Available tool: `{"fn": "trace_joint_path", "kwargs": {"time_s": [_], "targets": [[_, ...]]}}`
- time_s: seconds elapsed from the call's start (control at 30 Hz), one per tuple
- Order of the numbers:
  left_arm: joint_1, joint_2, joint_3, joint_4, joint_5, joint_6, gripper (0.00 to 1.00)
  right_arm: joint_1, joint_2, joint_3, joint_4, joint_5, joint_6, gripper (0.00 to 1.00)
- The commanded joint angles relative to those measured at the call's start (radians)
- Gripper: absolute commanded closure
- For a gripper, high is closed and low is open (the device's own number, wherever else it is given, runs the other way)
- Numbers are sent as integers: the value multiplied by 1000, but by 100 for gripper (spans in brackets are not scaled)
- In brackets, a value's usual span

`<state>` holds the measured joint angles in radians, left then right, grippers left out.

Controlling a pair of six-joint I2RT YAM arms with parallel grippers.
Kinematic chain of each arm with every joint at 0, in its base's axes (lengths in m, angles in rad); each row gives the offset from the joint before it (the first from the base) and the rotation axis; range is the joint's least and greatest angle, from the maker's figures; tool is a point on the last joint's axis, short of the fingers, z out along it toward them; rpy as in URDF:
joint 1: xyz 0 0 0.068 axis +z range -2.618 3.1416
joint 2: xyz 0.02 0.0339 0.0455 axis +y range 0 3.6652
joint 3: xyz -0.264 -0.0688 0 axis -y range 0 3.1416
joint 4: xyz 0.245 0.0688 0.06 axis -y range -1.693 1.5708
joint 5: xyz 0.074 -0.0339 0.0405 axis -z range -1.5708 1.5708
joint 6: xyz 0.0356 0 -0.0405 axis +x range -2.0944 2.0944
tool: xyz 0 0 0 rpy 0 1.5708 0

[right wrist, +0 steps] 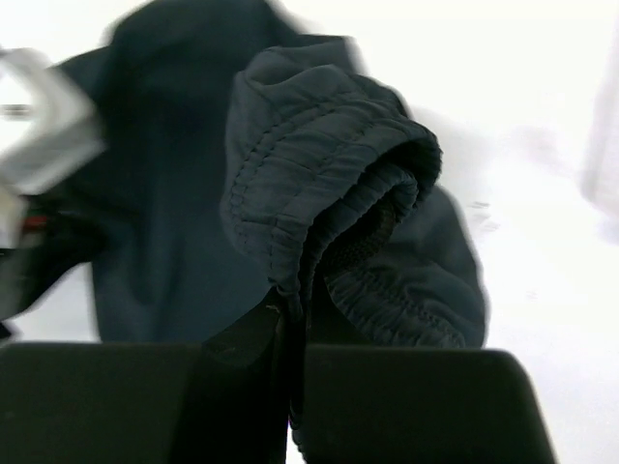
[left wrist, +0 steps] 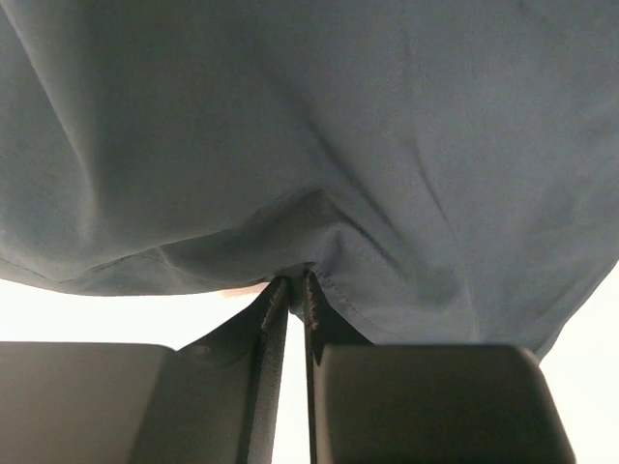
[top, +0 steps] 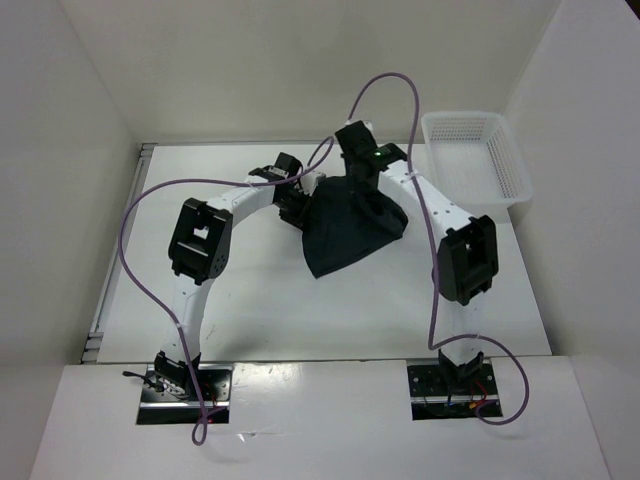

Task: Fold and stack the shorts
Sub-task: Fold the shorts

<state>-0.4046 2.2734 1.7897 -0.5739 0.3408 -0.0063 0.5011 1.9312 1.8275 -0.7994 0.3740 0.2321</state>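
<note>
Shorts point(top: 345, 230): a dark bundle over the middle of the tabletop point(top: 300, 310), raised at the far edge, with 1 corner drooping toward the arm bases. You cannot tell whether that corner touches down.

Left fingers point(left wrist: 279, 302): nearly together, nipping only a thin hem edge.

Right fingers point(right wrist: 263, 324): clamped tight on the bunched elastic waistband point(right wrist: 329, 193).

White mesh basket point(top: 475, 155): far right, well apart.

Risks, by judgement:
1. The left bite is shallow, so if you pull sideways the hem may slip free.
2. The waistband is doubled over, so spreading it may trap a twisted layer and give you a crooked fold.
</note>
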Motion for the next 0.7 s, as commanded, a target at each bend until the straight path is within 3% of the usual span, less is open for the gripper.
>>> {"fn": "trace_joint_path", "kwargs": {"time_s": [0.0,0.1,0.37,0.67], "targets": [[-11,63,-6,-55,-29,6,83,56,76,120,-4,-20,72,100],[-11,63,-6,-43,-63,6,83,111,127,193,-4,-33,82,100],[35,63,-6,-43,-63,6,83,186,184,193,5,-44,92,100],[151,-11,-12,-61,-137,6,80,326,135,49,108,-14,9,98]]}}
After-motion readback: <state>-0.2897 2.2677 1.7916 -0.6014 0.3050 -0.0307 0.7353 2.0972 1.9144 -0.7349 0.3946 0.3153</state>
